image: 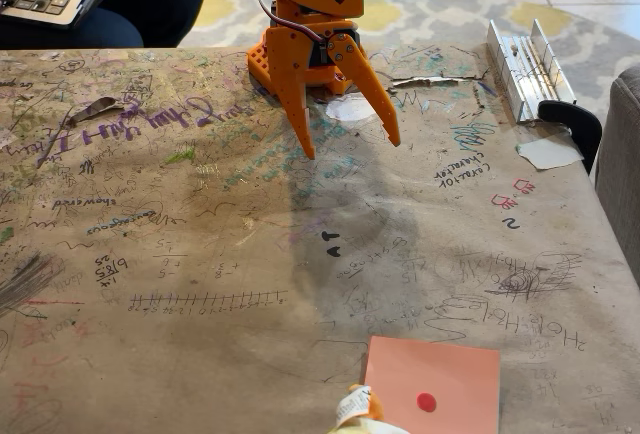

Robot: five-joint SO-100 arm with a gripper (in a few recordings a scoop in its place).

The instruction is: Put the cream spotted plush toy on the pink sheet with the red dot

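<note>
Fixed view: we see the orange gripper (352,142) at the far side of the table (200,254), its two fingers spread wide and holding nothing. It hangs over the scribbled brown paper. Well apart from it, at the near edge, lies the pink sheet with the red dot (445,379). The cream spotted plush toy (356,415) touches the sheet's left lower corner, mostly cut off by the picture's edge.

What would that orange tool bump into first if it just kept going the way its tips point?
The tool hangs open with its tips pointing down, so it would probably first meet the bare scribbled paper table cover right below. The plush toy and pink sheet lie well off that line.
</note>
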